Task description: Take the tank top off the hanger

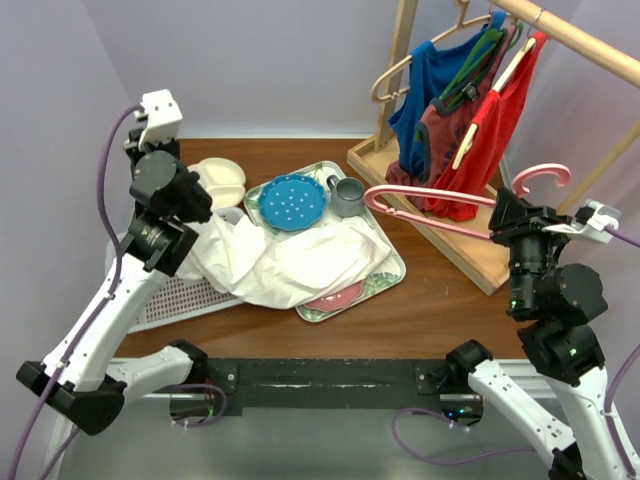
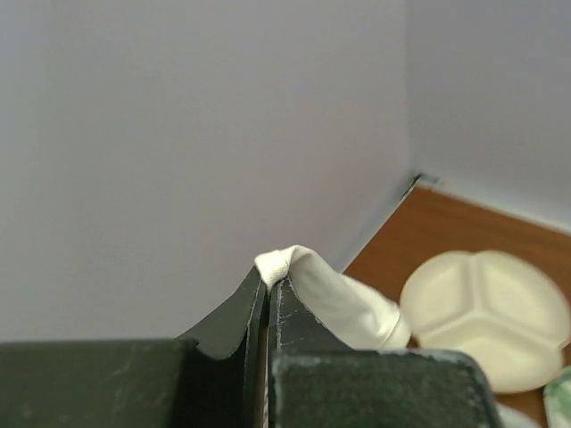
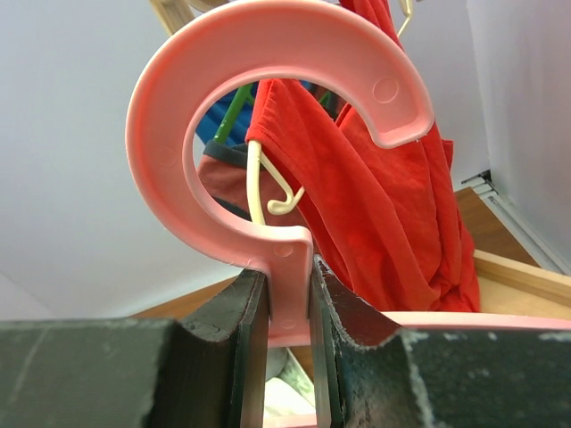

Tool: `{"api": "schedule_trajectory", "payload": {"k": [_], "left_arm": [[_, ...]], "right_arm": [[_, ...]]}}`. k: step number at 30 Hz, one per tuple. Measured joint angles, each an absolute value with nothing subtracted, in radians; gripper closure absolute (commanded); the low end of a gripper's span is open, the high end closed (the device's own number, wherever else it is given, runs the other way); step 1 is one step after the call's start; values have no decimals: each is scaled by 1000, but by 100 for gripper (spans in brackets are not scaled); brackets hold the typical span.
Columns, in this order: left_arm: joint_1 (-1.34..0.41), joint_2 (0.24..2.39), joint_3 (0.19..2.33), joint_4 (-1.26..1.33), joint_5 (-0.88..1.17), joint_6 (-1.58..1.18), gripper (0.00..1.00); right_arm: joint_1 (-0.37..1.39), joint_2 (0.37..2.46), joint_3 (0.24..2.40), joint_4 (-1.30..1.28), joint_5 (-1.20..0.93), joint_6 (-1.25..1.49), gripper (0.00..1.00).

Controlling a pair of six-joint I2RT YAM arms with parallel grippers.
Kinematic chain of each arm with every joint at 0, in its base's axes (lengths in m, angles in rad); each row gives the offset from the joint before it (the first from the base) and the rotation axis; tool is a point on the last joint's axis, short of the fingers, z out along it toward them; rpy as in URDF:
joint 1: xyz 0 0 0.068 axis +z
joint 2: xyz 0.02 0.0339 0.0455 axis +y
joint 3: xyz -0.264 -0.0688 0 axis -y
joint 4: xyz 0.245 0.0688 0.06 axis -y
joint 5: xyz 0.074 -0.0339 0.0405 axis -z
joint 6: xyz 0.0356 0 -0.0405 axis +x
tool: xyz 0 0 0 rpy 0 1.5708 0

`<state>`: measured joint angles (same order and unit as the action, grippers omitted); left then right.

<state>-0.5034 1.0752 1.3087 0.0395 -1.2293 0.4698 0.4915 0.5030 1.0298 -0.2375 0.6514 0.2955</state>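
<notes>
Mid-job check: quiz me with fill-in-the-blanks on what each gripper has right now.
The left gripper is shut on the white ____.
The right gripper clamps the pink ____ just below its hook.
The blue plate sits on the ____.
Missing: tank top; hanger; tray.

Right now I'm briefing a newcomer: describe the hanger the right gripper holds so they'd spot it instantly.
Find the wooden clothes rack on the right. Near it, the right gripper clamps a hanger by its neck. Alone it is pink and off the rail; the others carry shirts.
</notes>
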Motion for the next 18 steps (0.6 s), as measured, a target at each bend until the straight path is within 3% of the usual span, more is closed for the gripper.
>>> {"api": "schedule_trajectory", "payload": {"k": [6, 9, 10, 12, 13, 18], "left_arm": [[-434, 1002, 1082, -332, -1273, -14, 100], [-432, 1035, 1036, -499, -1251, -242, 77], [-431, 1045, 1016, -545, -1235, -312, 55], [-431, 1058, 972, -630, -1199, -438, 39], [-430, 1059, 954, -665, -1177, -492, 26], [-426, 1024, 935, -745, -1073, -606, 18]], "right_arm": [[492, 503, 1014, -236, 636, 299, 100], [492, 503, 999, -236, 634, 300, 100], [492, 503, 992, -236, 633, 302, 100], [492, 503, 982, -236, 632, 303, 100], [492, 503, 979, -236, 632, 303, 100], [492, 497, 974, -236, 632, 302, 100]]}}
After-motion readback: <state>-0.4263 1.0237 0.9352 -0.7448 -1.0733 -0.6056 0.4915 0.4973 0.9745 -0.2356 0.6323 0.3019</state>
